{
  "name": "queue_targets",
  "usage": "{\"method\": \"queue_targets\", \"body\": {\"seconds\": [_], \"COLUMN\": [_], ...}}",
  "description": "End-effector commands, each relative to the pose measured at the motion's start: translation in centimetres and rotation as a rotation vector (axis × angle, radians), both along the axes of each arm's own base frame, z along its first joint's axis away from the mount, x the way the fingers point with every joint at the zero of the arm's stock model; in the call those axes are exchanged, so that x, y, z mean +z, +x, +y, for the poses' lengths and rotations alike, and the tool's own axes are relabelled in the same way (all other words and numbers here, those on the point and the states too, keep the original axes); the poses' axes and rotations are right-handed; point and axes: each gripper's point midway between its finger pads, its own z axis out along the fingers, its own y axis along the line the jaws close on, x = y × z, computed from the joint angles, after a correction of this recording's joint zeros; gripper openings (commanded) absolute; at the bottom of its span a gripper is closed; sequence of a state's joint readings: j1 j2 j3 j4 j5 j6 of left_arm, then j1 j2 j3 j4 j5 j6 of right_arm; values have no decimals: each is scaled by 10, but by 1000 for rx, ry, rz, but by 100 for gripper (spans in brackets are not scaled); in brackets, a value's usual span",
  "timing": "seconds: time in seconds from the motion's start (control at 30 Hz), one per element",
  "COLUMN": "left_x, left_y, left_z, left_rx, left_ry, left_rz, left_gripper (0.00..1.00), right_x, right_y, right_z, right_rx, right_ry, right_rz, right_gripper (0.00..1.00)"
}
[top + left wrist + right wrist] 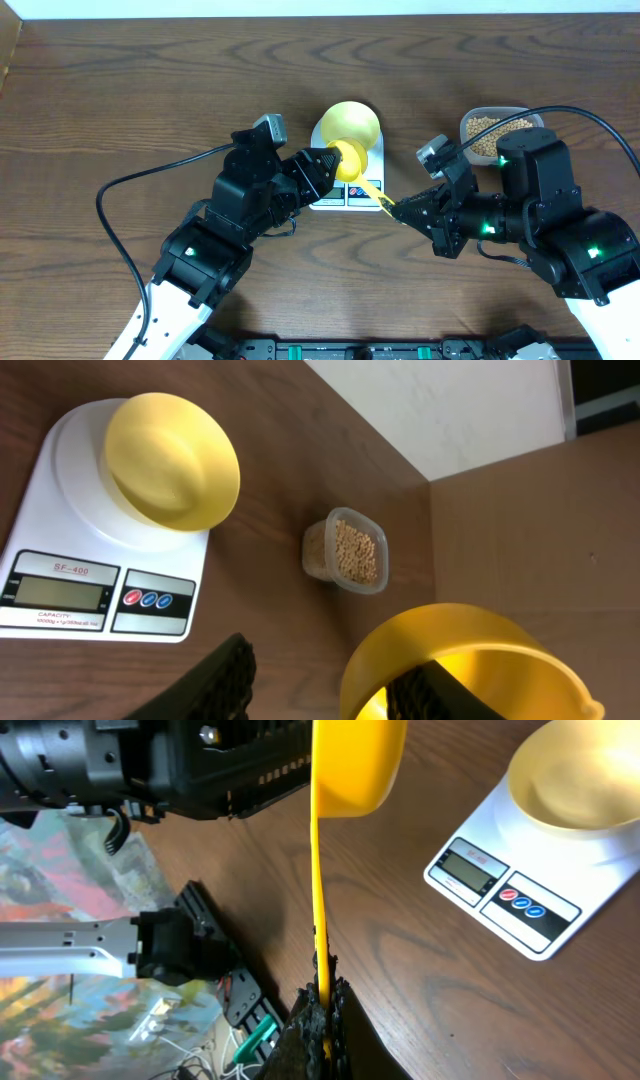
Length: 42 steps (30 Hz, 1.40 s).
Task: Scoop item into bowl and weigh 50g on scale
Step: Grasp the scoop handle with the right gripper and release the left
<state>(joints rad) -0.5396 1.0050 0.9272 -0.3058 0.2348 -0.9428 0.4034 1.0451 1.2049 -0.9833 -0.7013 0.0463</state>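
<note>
**A:** Gripper status?

**B:** I've got the right gripper (322, 1005) clamped on the end of the scoop (355, 760) handle. The left gripper (325, 675) is partly open. One finger (428, 692) shows inside the scoop cup and the other is clear of it.

**A:** Bowl?

**B:** The bowl (170, 460) is on the scale (45, 520) platform. From overhead, the scoop cup is over the scale's front, just in front of the bowl. I can't read the display.

**A:** Beans?

**B:** I only see beans (487, 127) in the tub (470, 143). It's on the table (120, 90) on the right arm's side, apart from the scale.
</note>
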Motion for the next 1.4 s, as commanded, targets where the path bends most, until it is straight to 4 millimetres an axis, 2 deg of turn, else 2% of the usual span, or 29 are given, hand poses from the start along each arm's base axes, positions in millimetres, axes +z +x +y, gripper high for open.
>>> {"method": "queue_targets", "body": {"seconds": [0.0,0.07,0.37,0.5,0.7,0.83,1.03,1.1,1.33,1.37], "left_x": [7,7,7,7,8,8,15,17,29,29], "left_y": [0,0,0,0,-1,0,2,3,4,4], "left_z": [-1,-1,-1,-1,-3,-3,-5,-5,-10,-10], "left_rx": [-7,-4,20,21,15,38,58,58,44,46], "left_ry": [-11,-16,-52,-54,-59,-94,-152,-156,-211,-214], "left_rz": [-14,-10,23,25,28,59,69,63,44,46], "left_gripper": [37,30,19,7,8,7,7,7,7,7], "right_x": [12,11,9,9,10,12,19,21,24,24], "right_y": [-7,-8,-9,-9,-10,-8,-2,0,3,3], "right_z": [5,5,4,4,5,5,8,9,10,10], "right_rx": [48,55,66,66,70,53,11,3,-7,-13], "right_ry": [36,31,21,21,27,37,74,84,98,100], "right_rz": [-18,-21,-35,-35,-32,-19,1,0,-3,4], "right_gripper": [1,1,1,1,1,5,5,14,13,17]}}
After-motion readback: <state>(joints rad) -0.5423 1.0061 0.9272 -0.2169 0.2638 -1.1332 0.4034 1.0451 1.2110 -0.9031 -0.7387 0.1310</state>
